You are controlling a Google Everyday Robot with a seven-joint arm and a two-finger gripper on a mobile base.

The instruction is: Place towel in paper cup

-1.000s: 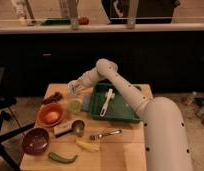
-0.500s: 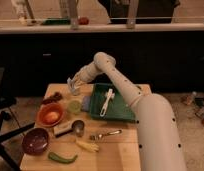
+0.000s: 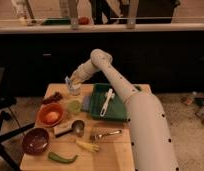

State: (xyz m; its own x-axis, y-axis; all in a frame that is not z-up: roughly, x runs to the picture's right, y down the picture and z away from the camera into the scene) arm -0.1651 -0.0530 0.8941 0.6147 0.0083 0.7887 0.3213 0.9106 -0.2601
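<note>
I have the gripper [image 3: 74, 80] right over the paper cup [image 3: 73, 91], at ten o'clock on the table [image 3: 120, 150]. The towel [image 3: 69, 79] seems to be at the cup's mouth. I cannot tell the grip state. Letting go looks like what is left.

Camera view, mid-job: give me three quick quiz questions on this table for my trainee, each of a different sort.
1. True or false: the gripper is right above the paper cup.
2. What lies in the green tray? A) fork B) white brush C) green pepper
3. Fill in: in the picture, the orange bowl stands to the ____ of the tray.
Key: 1 true; 2 B; 3 left.
</note>
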